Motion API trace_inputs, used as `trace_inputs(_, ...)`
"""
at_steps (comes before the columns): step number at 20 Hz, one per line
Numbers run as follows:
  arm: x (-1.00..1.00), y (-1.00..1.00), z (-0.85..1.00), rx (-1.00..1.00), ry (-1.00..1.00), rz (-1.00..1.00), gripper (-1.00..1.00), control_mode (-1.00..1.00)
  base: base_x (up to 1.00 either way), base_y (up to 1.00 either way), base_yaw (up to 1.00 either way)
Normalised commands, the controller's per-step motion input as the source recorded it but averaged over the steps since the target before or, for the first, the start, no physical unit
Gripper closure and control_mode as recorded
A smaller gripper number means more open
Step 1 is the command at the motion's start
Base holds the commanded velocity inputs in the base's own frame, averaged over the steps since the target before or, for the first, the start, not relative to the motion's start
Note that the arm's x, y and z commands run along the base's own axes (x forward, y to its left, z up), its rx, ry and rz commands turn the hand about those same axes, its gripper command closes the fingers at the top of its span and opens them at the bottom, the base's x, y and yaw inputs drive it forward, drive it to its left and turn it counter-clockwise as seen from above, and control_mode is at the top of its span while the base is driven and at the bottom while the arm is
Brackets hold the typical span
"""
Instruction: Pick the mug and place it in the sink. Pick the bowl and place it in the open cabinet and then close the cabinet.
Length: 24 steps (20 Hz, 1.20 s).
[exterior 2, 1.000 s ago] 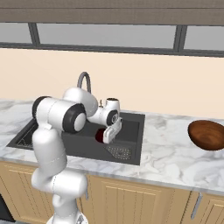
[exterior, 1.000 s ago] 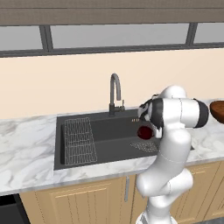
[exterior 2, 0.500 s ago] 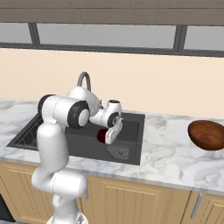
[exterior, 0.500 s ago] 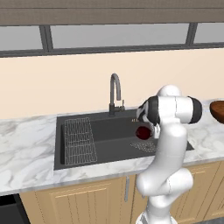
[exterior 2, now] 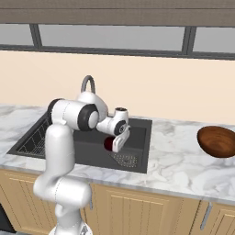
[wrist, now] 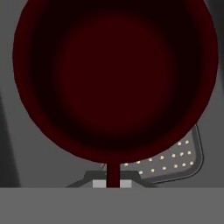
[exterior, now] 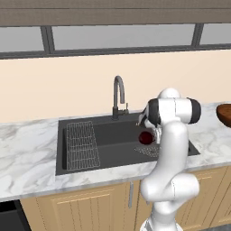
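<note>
Mug (exterior: 145,137) held by its handle, low over the right end of the sink (exterior: 108,142), above the drain.
Hand (exterior 2: 115,141) clamped on the handle. Looks small, rigid, light; glossy, likely slippery. Bowl (exterior 2: 218,141) waits near bench's right edge: wide, best gripped at rim.

Mug (exterior: 145,137): small, dark red, round, upright with mouth open toward the hand camera; sits low inside the sink (exterior: 113,135), right half, beside the square perforated drain. Sink: dark grey rectangular basin. Bowl (exterior 2: 218,141): wide, reddish-brown, upright on the marble counter, well right of sink.
</note>
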Motion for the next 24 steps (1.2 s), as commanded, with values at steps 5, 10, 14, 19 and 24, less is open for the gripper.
trace_inputs(5,0.04,0.0,-0.42,0.0,0.0,0.0,1.0,-1.0,0.0,0.0,0.0)
trace_inputs(10,0.04,-0.01,-0.37,0.0,-0.03,0.0,1.0,-1.0,0.0,0.0,0.0)
trace_inputs(14,0.07,0.0,-0.39,0.0,-0.04,0.0,1.0,-1.0,0.0,0.0,0.0)
trace_inputs(19,0.12,0.0,-0.4,0.0,-0.04,0.0,1.0,-1.0,0.0,0.0,0.0)
trace_inputs(24,0.23,-0.01,-0.27,0.0,-0.04,0.0,1.0,-1.0,0.0,0.0,0.0)
